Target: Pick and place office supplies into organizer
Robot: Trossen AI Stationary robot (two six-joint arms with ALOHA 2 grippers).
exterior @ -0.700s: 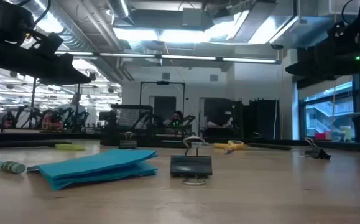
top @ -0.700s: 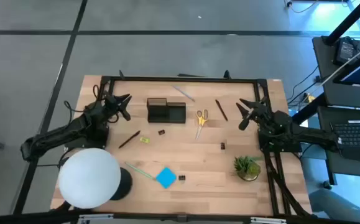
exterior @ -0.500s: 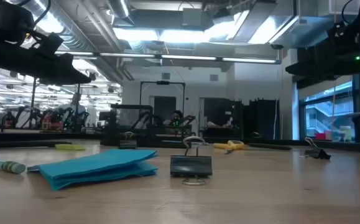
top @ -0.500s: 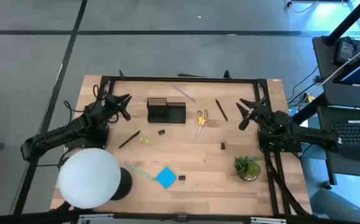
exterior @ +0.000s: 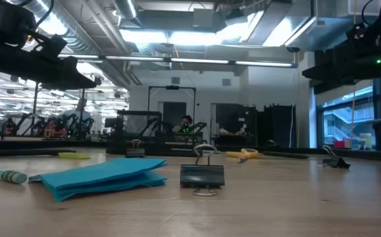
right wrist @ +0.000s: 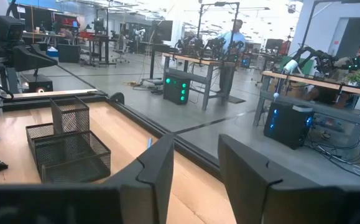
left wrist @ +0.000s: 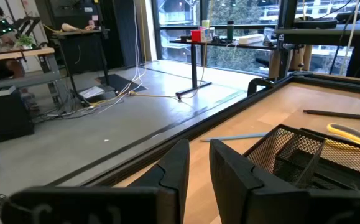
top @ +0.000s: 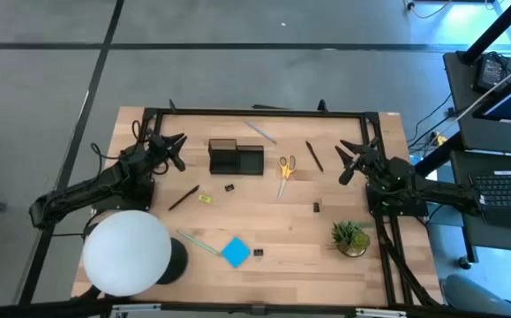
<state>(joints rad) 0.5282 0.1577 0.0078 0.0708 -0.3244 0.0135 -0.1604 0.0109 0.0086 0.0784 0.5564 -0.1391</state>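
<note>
The black mesh organizer (top: 236, 157) stands at the table's far middle. Around it lie yellow-handled scissors (top: 285, 168), a grey pen (top: 260, 132), dark pens (top: 313, 155) (top: 183, 198), a green pen (top: 199, 241), a blue note pad (top: 236, 252), a yellow-green piece (top: 205, 199) and black clips (top: 229, 188) (top: 316, 207) (top: 258, 253). My left gripper (top: 181, 152) hovers left of the organizer, open by a narrow gap (left wrist: 199, 158), holding nothing. My right gripper (top: 343, 162) hovers right of the scissors, open (right wrist: 197, 158) and holding nothing.
A big white globe lamp (top: 127, 252) stands at the near left and a small green potted plant (top: 350, 237) at the near right. A black metal frame (top: 264, 112) runs along the far edge and both sides of the table.
</note>
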